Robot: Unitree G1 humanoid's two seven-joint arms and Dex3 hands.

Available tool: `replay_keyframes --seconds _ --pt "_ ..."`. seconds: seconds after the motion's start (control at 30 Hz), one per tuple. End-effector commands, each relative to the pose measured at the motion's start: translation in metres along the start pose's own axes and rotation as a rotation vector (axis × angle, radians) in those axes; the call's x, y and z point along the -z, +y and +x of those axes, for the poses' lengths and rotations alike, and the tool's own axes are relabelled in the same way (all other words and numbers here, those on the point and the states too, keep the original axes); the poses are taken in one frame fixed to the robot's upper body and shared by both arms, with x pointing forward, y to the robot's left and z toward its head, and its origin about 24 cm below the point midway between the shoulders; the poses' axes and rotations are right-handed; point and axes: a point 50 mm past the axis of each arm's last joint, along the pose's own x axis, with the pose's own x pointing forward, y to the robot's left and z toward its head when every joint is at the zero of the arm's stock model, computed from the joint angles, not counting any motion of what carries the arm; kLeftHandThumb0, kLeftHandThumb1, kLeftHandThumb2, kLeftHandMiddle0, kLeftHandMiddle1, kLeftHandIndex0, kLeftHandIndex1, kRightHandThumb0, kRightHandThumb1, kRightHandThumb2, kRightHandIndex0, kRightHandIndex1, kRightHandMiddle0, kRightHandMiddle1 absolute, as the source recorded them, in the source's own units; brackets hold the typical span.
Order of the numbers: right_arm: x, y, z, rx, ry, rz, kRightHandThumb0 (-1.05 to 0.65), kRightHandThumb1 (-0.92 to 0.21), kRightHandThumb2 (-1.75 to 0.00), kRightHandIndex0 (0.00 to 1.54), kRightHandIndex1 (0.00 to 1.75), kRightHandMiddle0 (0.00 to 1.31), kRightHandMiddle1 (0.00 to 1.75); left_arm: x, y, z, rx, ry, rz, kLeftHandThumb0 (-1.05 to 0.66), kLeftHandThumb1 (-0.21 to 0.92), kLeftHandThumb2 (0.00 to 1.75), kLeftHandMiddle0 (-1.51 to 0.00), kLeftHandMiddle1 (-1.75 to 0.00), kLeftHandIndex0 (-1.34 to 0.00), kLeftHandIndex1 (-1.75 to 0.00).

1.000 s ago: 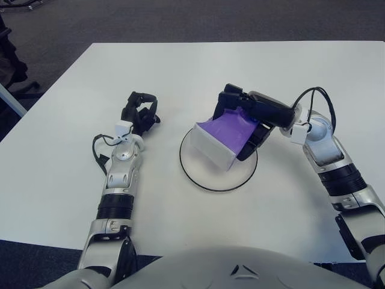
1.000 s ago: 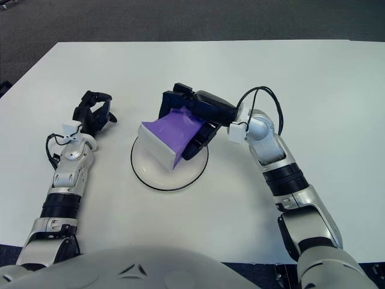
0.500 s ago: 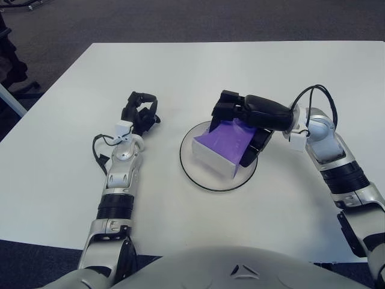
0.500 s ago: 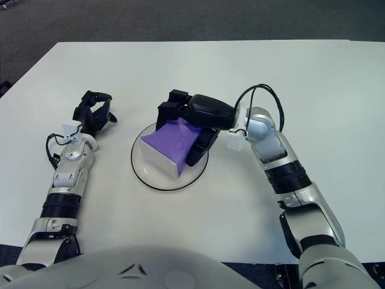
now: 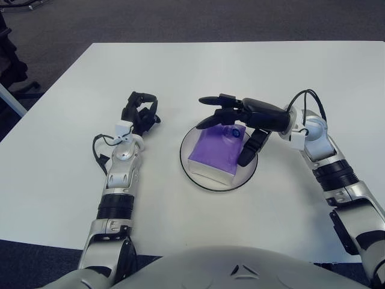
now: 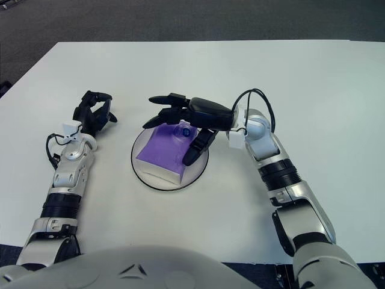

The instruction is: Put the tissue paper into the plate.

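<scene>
Purple tissue paper (image 5: pixel 218 150) pack lies in the plate (image 5: pixel 194 176). Right robot hand (image 5: pixel 231 120) spread above, released. Looks light, squashy; I'd grip its sides.

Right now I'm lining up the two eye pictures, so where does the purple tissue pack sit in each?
Left eye view: the tissue pack lies in the plate, just right of centre.
Right eye view: the tissue pack lies left of centre, in the plate.
Shared landmark: the right hand, fingers spread open above the pack's far right edge.
</scene>
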Motion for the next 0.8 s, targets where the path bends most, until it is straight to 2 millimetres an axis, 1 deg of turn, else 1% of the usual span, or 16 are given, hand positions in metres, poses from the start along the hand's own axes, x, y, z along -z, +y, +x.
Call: replay_keyframes --seconds 0.0,0.1,0.23,0.4,0.5,0.7,0.77 --pt "0.0 -0.006 -0.002 0.011 0.015 -0.01 -0.39 -0.92 -0.22 0.03 0.0 0.22 0.02 0.05 -0.001 -0.028 -0.029 0.214 -0.001 -0.36 0.88 0.41 -0.85 -1.75 -0.4 -1.57" --pt "-0.001 -0.009 -0.004 0.006 0.034 -0.012 -0.37 -0.92 -0.2 0.01 0.0 0.16 0.01 0.05 -0.001 -0.028 -0.029 0.214 -0.007 -0.36 0.86 0.44 -0.85 -1.75 -0.4 -1.58" --pt "-0.004 -0.013 -0.007 0.005 0.05 -0.023 -0.38 -0.92 -0.18 0.0 0.0 0.13 0.0 0.05 -0.001 -0.029 -0.028 0.216 -0.019 -0.37 0.84 0.49 -0.85 -1.75 -0.39 -1.59" --pt "-0.007 -0.025 -0.014 -0.011 0.087 -0.035 -0.41 -0.92 -0.17 0.0 0.0 0.11 0.0 0.051 -0.001 -0.03 -0.025 0.217 -0.034 -0.37 0.83 0.51 -0.82 -1.75 -0.39 -1.6" --pt "-0.008 -0.033 -0.02 -0.012 0.106 -0.037 -0.43 -0.92 -0.17 0.0 0.0 0.1 0.0 0.051 -0.001 -0.03 -0.024 0.217 -0.037 -0.36 0.84 0.49 -0.8 -1.75 -0.39 -1.59" --pt "-0.012 -0.044 -0.027 0.022 0.154 -0.052 -0.44 -0.92 -0.17 0.0 0.0 0.1 0.0 0.05 -0.002 -0.03 -0.022 0.217 -0.037 -0.36 0.85 0.48 -0.81 -1.75 -0.39 -1.6" --pt "-0.012 -0.05 -0.033 0.045 0.205 -0.102 -0.45 -0.92 -0.17 0.0 0.0 0.1 0.0 0.05 -0.002 -0.03 -0.022 0.217 -0.035 -0.36 0.85 0.48 -0.82 -1.75 -0.38 -1.6"
